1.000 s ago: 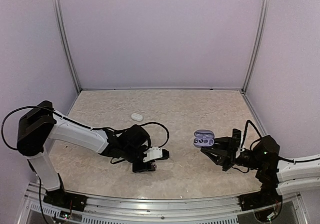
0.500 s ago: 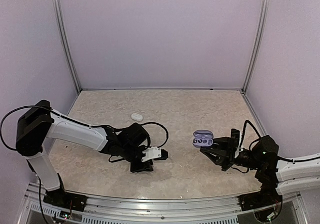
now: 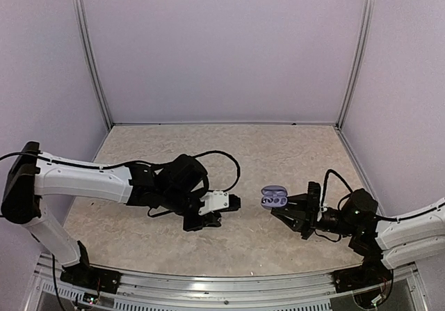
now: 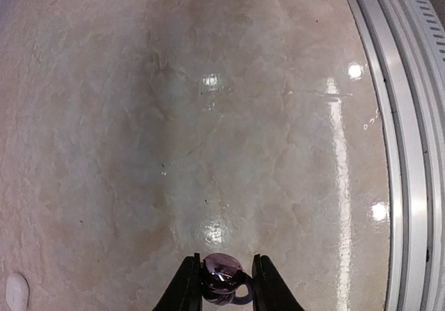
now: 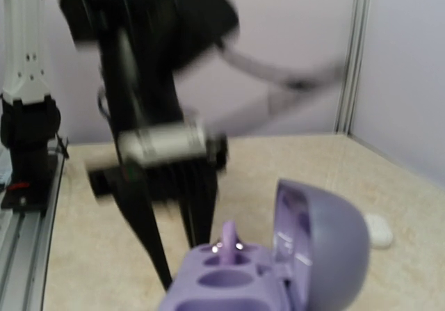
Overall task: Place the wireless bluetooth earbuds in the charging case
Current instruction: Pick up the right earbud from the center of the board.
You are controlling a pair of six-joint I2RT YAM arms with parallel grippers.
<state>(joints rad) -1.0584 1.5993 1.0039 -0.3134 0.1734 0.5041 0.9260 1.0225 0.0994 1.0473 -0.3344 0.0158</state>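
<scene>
My left gripper (image 4: 223, 264) is shut on a dark purple earbud (image 4: 220, 283), held just above the beige tabletop. From above, the left gripper (image 3: 208, 220) points down, left of centre. My right gripper (image 3: 292, 212) is shut on the base of the lilac charging case (image 3: 274, 197), whose lid stands open. In the right wrist view the charging case (image 5: 268, 280) fills the lower frame, with empty sockets and a lilac stem (image 5: 228, 243) standing up in the far one. The left arm's fingers (image 5: 149, 234) are blurred just beyond it.
A small white oval object lies on the table, at the edge of the left wrist view (image 4: 15, 291) and behind the case (image 5: 379, 231) in the right wrist view. The metal rail (image 4: 407, 151) borders the table's near edge. Lilac walls enclose three sides.
My left gripper closed on the dark earbud, rose and moved right towards the case. My right arm carried the open case left, towards the left gripper.
</scene>
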